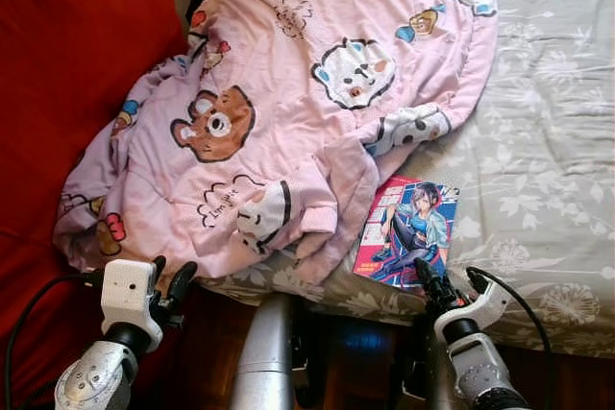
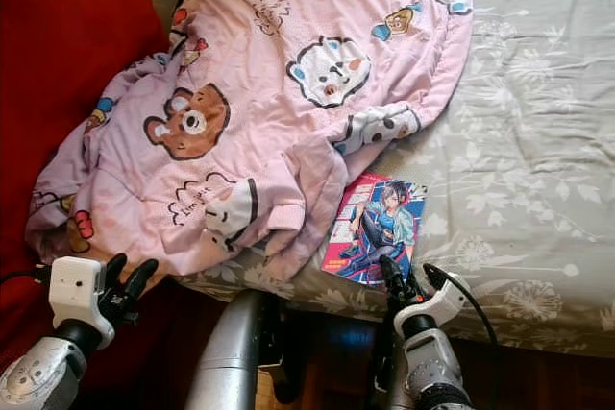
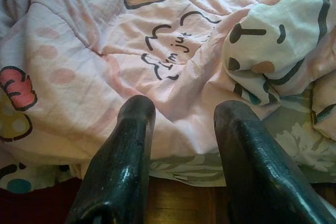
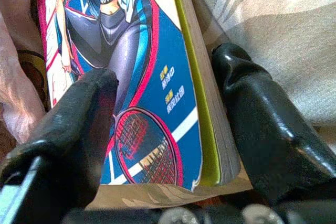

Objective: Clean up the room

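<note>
Head views. Bed (image 1: 567,93) with grey floral sheet; pink cartoon-print quilt (image 1: 317,93) heaped across its left half, spilling over the near edge toward a red surface (image 1: 67,64) on the left. Comic book (image 1: 408,229), glossy illustrated cover up, flat on the sheet at the near edge of the bed, its left side just beside a fold of the quilt. Right tool (image 1: 447,285) at the book's near end, fingers apart. Left tool (image 1: 171,280) at the near hem of the quilt, fingers apart. Dark wooden floor (image 1: 365,343) below the bed edge.

Left wrist view. Left tool (image 3: 181,129), fingers spread, nothing between them; quilt just ahead, soft folds printed with lettering and an animal face. Strip of floral sheet and floor beneath the hem.

Right wrist view. Right tool (image 4: 163,129) open astride the book's near corner: one finger over the cover, the other alongside the page edge. Not clamped.

Handling, judged. Book: light paperback, fairly thick, somewhat flexible, cover likely slick. Best hold across the thickness at the near corner by the page edge, seated deep to stop sliding or sagging. Quilt: soft, bulky, limp; best pinched at a thick fold; liable to drag the book if pulled first.
</note>
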Tool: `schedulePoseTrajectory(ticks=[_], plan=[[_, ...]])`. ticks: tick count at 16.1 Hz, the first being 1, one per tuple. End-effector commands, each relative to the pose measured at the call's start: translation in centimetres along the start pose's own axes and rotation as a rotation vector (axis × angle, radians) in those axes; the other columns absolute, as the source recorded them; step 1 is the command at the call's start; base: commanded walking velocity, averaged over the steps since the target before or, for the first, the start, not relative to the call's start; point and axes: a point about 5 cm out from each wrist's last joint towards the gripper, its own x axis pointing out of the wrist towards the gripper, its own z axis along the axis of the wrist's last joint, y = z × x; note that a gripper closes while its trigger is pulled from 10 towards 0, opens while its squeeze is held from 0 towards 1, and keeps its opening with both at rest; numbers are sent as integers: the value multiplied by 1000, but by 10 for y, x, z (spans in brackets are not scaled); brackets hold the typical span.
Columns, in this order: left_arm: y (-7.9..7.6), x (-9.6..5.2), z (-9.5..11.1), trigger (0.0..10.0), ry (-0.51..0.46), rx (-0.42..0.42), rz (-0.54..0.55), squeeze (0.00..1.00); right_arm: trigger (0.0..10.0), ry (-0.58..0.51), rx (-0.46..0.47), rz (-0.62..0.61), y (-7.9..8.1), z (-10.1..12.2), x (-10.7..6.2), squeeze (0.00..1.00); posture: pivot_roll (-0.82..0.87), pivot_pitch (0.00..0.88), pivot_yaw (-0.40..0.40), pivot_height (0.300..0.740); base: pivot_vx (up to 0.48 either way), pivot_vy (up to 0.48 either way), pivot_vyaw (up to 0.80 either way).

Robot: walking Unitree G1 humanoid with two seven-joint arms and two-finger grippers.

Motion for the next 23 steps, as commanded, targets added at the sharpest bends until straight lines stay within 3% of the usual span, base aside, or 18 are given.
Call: schedulePoseTrajectory(ticks=[1,18,19,20,23], plan=[[4,-6,-5,10000,44,29,6,0,0,199,104,-61,-8,-53,-21,0,308,359,193,609,0,0,0],[1,1,-7,10000,40,21,5,0,0,158,79,-51,-8,-47,-20,0,281,346,179,609,0,0,0],[0,1,-7,10000,38,20,7,0,0,127,62,-17,-4,-45,-17,0,278,343,175,609,0,0,0],[1,1,-8,10000,39,20,10,0,0,38,32,-79,-8,-37,-18,0,271,341,171,609,0,0,0],[0,3,-11,10000,40,15,15,0,0,-84,-31,-199,-21,-29,-29,0,248,333,161,609,0,0,0]])
